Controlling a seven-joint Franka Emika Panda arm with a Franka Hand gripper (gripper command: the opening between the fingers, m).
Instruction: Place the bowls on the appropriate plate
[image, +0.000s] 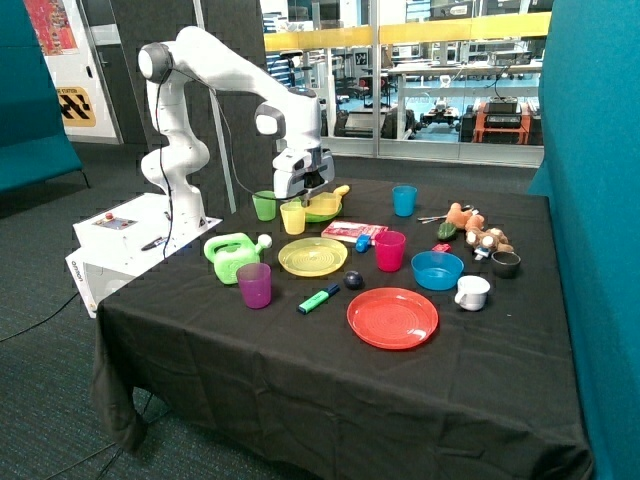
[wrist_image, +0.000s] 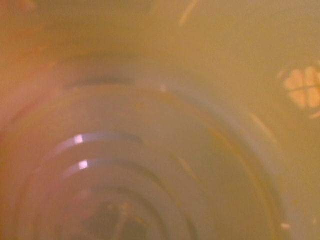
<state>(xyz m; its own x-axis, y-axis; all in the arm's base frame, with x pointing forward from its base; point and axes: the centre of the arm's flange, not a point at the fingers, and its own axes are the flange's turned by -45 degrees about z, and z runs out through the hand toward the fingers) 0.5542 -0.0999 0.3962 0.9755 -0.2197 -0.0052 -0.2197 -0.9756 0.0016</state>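
Note:
The yellow bowl (image: 326, 202) is held up over the light green bowl (image: 322, 214) at the back of the table, behind the yellow cup (image: 293, 217). My gripper (image: 305, 192) holds the yellow bowl by its rim. The wrist view is filled by a yellow ringed surface (wrist_image: 150, 165) seen very close, which looks like the inside of the yellow bowl. The yellow plate (image: 313, 256) lies in front of the bowls, mid-table. The red plate (image: 392, 317) lies near the front edge. The outside view does not show the gripper's state.
A green cup (image: 264, 205) stands beside the gripper. A green watering can (image: 232, 255), purple cup (image: 254, 285), pink cup (image: 389, 250), blue cup (image: 404, 200), blue bowl (image: 437, 269), white cup (image: 472, 292), marker (image: 318, 299) and toys (image: 475, 228) are spread over the black cloth.

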